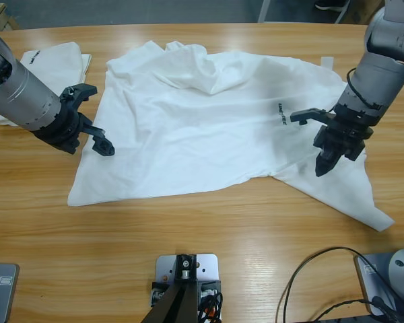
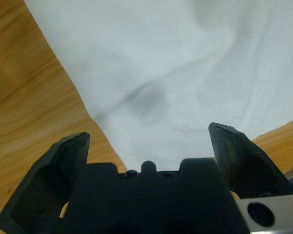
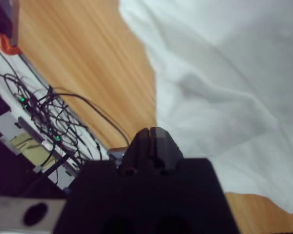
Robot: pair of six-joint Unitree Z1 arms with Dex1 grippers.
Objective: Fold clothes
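A white T-shirt (image 1: 202, 128) lies spread and rumpled across the wooden table (image 1: 188, 229), its small black lettering (image 1: 281, 115) toward the right. My left gripper (image 1: 99, 121) is open at the shirt's left edge. In the left wrist view its two jaws straddle the cloth's (image 2: 185, 73) border just above it, with nothing pinched between them (image 2: 149, 134). My right gripper (image 1: 321, 167) is shut and points down over the shirt's lower right part. The right wrist view shows its joined jaws (image 3: 154, 140) at the cloth's (image 3: 234, 73) edge, and no cloth visibly held.
A second white garment (image 1: 54, 57) lies folded at the table's far left, partly behind my left arm. Black cables (image 1: 310, 269) trail over the near right of the table. More wiring and electronics (image 3: 44, 117) sit past the table edge in the right wrist view.
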